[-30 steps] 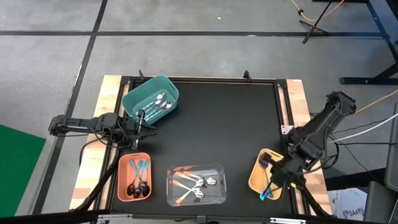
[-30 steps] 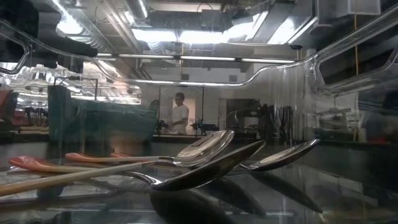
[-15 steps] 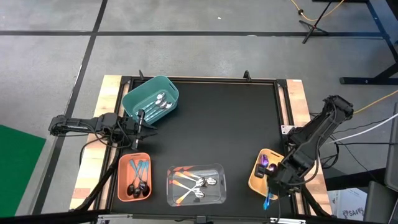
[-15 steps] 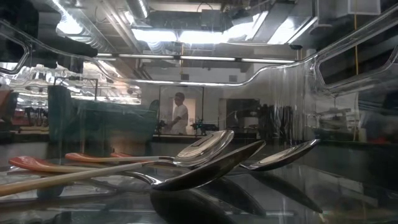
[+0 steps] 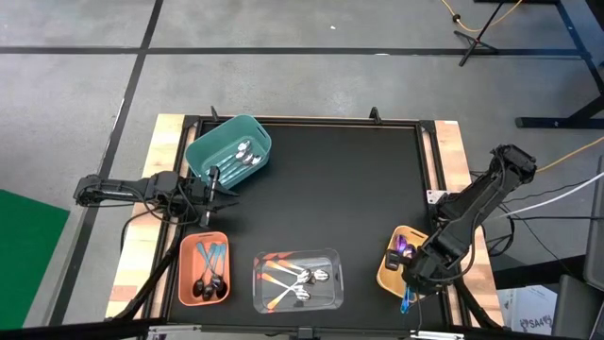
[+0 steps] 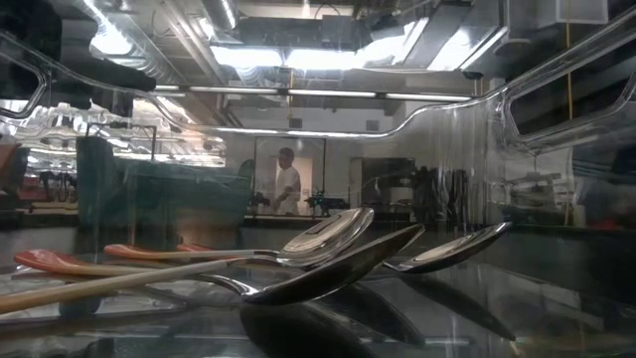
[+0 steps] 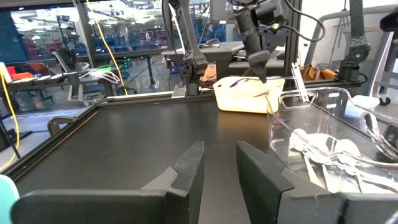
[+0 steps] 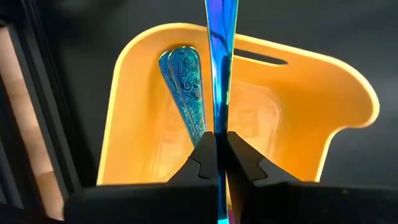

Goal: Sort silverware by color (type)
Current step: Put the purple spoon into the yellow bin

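The right hand, clamped on a teal spoon over the yellow bin (left hand half-open, idle), could drop it outside.

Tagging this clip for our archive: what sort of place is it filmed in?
Probably a robotics lab or workshop: a black work table on a grey concrete floor, exposed ducts and strip lights overhead, and a person at benches behind glass.

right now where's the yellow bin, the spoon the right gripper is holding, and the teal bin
yellow bin (image 8: 311, 112): right wrist view, on its bare inner wall.
held spoon (image 8: 219, 62): right wrist view, on the blue handle above the shut fingers of the right gripper (image 8: 217, 155).
teal bin (image 5: 209, 151): high view, on its bare floor beside the silver spoons.
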Available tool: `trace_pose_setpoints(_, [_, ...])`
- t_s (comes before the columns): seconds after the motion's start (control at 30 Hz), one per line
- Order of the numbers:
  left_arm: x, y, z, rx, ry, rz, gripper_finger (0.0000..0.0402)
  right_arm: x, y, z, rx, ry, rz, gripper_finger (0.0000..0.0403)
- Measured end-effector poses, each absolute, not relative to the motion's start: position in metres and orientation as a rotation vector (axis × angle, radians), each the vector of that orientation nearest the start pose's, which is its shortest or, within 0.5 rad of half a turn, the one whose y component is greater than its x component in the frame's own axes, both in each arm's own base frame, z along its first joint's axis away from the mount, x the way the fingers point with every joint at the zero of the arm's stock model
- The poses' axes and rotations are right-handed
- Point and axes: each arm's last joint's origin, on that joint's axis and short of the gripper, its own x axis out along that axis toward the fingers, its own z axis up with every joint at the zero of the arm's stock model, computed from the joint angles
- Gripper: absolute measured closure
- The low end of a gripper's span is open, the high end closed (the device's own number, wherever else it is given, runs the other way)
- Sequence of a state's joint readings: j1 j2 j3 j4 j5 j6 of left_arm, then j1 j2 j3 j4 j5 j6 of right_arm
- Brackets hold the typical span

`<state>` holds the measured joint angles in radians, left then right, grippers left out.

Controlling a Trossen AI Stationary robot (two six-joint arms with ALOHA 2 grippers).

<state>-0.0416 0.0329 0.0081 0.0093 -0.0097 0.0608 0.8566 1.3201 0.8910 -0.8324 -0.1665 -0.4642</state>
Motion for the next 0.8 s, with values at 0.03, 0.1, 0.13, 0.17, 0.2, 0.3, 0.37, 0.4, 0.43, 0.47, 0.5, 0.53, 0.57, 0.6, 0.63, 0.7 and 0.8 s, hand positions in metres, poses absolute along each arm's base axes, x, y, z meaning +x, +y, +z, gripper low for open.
trace_pose_setpoints(0.03, [0.099, -0.004, 0.165, 0.061, 0.014, -0.033, 0.0313, 0.148, 0.178, 0.220, -0.823, 1.017, 1.176, 0.0403])
trace_pose_setpoints(0.1, [0.099, -0.004, 0.165, 0.061, 0.014, -0.033, 0.0313, 0.150, 0.175, 0.219, -0.830, 1.019, 1.176, 0.0403])
trace_pose_setpoints(0.13, [0.099, -0.004, 0.165, 0.061, 0.015, -0.032, 0.0313, 0.152, 0.174, 0.219, -0.827, 1.021, 1.171, 0.0403])
trace_pose_setpoints(0.17, [0.099, -0.004, 0.165, 0.061, 0.014, -0.032, 0.0313, 0.153, 0.173, 0.219, -0.821, 1.023, 1.163, 0.0403])
trace_pose_setpoints(0.2, [0.099, -0.004, 0.164, 0.061, 0.015, -0.032, 0.0313, 0.155, 0.171, 0.219, -0.817, 1.026, 1.156, 0.0403])
trace_pose_setpoints(0.3, [0.099, -0.004, 0.165, 0.061, 0.015, -0.032, 0.0313, 0.159, 0.167, 0.219, -0.802, 1.036, 1.134, 0.0403])
trace_pose_setpoints(0.37, [0.099, -0.004, 0.165, 0.061, 0.014, -0.032, 0.0313, 0.162, 0.164, 0.219, -0.791, 1.042, 1.120, 0.0403])
trace_pose_setpoints(0.4, [0.099, -0.004, 0.165, 0.061, 0.014, -0.032, 0.0313, 0.163, 0.163, 0.219, -0.785, 1.045, 1.118, 0.0403])
trace_pose_setpoints(0.43, [0.099, -0.004, 0.164, 0.061, 0.015, -0.033, 0.0313, 0.164, 0.162, 0.219, -0.778, 1.046, 1.119, 0.0403])
trace_pose_setpoints(0.47, [0.099, -0.004, 0.165, 0.061, 0.014, -0.032, 0.0313, 0.164, 0.162, 0.219, -0.773, 1.047, 1.123, 0.0403])
trace_pose_setpoints(0.5, [0.099, -0.004, 0.165, 0.061, 0.014, -0.032, 0.0313, 0.164, 0.162, 0.219, -0.772, 1.047, 1.124, 0.0402])
trace_pose_setpoints(0.53, [0.099, -0.004, 0.165, 0.061, 0.014, -0.032, 0.0313, 0.164, 0.162, 0.219, -0.771, 1.047, 1.127, 0.0401])
trace_pose_setpoints(0.57, [0.099, -0.004, 0.165, 0.061, 0.014, -0.032, 0.0313, 0.164, 0.162, 0.219, -0.772, 1.046, 1.128, 0.0400])
trace_pose_setpoints(0.6, [0.099, -0.004, 0.165, 0.061, 0.014, -0.032, 0.0313, 0.163, 0.162, 0.219, -0.772, 1.047, 1.128, 0.0397])
trace_pose_setpoints(0.63, [0.099, -0.004, 0.165, 0.061, 0.014, -0.032, 0.0313, 0.163, 0.162, 0.219, -0.775, 1.048, 1.125, 0.0395])
trace_pose_setpoints(0.7, [0.099, -0.004, 0.165, 0.061, 0.015, -0.033, 0.0313, 0.164, 0.162, 0.219, -0.778, 1.051, 1.113, 0.0389])
trace_pose_setpoints(0.8, [0.099, -0.004, 0.164, 0.061, 0.015, -0.032, 0.0313, 0.164, 0.162, 0.219, -0.769, 1.059, 1.097, 0.0380])
